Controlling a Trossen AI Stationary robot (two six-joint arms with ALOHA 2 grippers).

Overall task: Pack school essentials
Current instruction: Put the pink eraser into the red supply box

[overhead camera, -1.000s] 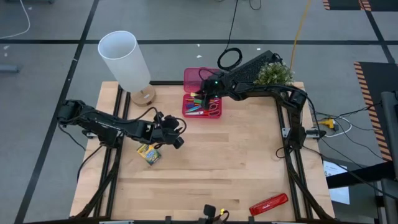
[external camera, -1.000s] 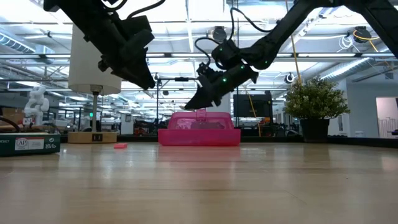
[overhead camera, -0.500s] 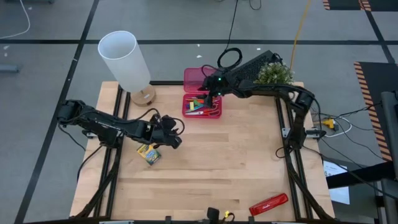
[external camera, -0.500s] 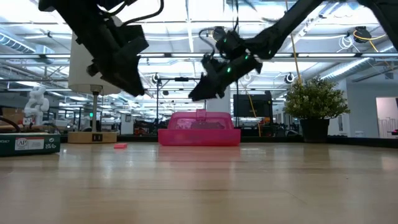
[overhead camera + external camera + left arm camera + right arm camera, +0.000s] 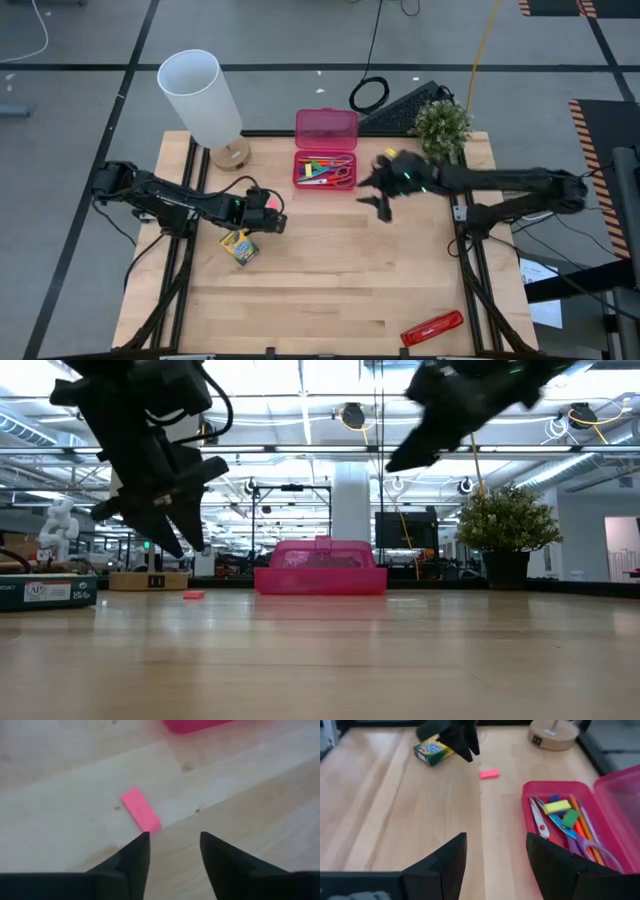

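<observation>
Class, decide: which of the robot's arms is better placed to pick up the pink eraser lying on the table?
Left. The left gripper hovers open right by the pink eraser; the right gripper is beyond the pink case, farther off.

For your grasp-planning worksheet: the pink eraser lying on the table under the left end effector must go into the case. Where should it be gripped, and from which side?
Grip the pink eraser across its two long sides, near the middle, coming straight down from above. It lies flat on the bare table, a thin oblong, so only the narrow width fits between the fingers. The open left end effector hovers just beside one end; it probably needs to turn to line up.
</observation>
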